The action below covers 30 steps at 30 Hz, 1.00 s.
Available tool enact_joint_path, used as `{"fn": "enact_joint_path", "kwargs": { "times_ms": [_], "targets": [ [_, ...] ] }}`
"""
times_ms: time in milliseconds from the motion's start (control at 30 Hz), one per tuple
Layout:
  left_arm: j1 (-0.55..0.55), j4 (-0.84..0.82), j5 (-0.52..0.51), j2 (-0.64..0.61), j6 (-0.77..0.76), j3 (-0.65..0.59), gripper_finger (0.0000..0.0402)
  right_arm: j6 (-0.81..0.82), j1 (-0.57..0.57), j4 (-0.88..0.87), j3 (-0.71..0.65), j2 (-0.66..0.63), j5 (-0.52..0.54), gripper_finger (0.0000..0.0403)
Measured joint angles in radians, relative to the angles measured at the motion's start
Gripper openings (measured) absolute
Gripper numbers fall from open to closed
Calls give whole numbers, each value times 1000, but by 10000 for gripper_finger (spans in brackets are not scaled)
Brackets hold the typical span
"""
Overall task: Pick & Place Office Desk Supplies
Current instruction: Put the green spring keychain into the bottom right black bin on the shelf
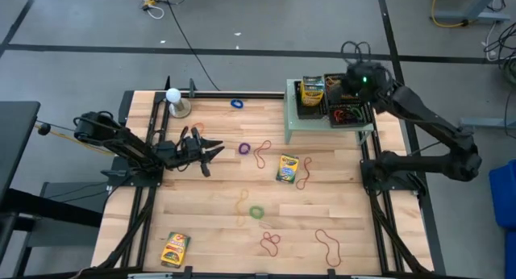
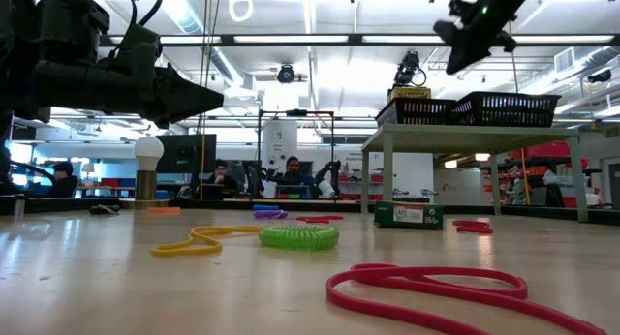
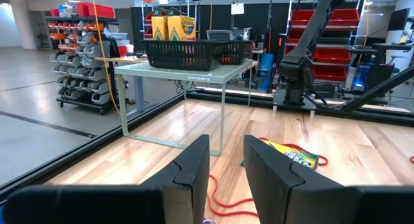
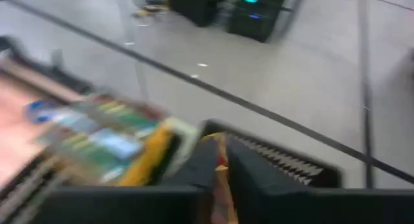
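Note:
Rubber bands lie flat and scattered on the wooden table: blue, purple, red, orange, green, and red ones near the front. One crayon box lies mid-table and another at the front left. More crayon boxes stand in a black basket on a green stand. My right gripper hovers shut above the baskets. My left gripper waits open and level at the table's left, with nothing between its fingers.
A second black basket on the stand holds rubber bands. A white ball on a small stand sits at the far left. The middle of the table between the scattered things is bare wood. People sit in the room beyond the table.

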Motion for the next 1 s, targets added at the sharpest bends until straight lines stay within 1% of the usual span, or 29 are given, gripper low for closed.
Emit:
{"fn": "enact_joint_path", "kwargs": {
  "times_ms": [33, 67, 133, 200, 333, 433, 567, 667, 767, 1000],
  "targets": [
    [0, 0, 0, 0, 0, 0, 104, 12, 45, -20, 0, -8, 2, 16],
    [0, 0, 0, 0, 0, 0, 104, 22, 90, -38, -3, -13, 3, 11],
    [0, 0, 0, 0, 0, 0, 104, 54, 190, -84, -6, -23, 4, 18],
    [0, 0, 0, 0, 0, 0, 104, 128, 290, -140, -6, -27, 21, 22],
    [0, 0, 0, 0, 0, 0, 104, 304, 514, -256, -6, -21, 116, 7],
    [0, 0, 0, 0, 0, 0, 104, 398, 676, -270, -7, -15, 183, 6],
    [0, 0, 0, 0, 0, 0, 104, 517, 838, -265, -7, -1, 263, 5],
    [0, 0, 0, 0, 0, 0, 104, 588, 922, -267, -7, 39, 272, 4],
    [0, -1, 0, 0, 0, 0, 104, 645, 979, -267, -7, 96, 270, 6],
    [0, -1, 0, 0, 0, 0, 104, 721, 1047, -232, -7, 243, 250, 6]
  ]
}}
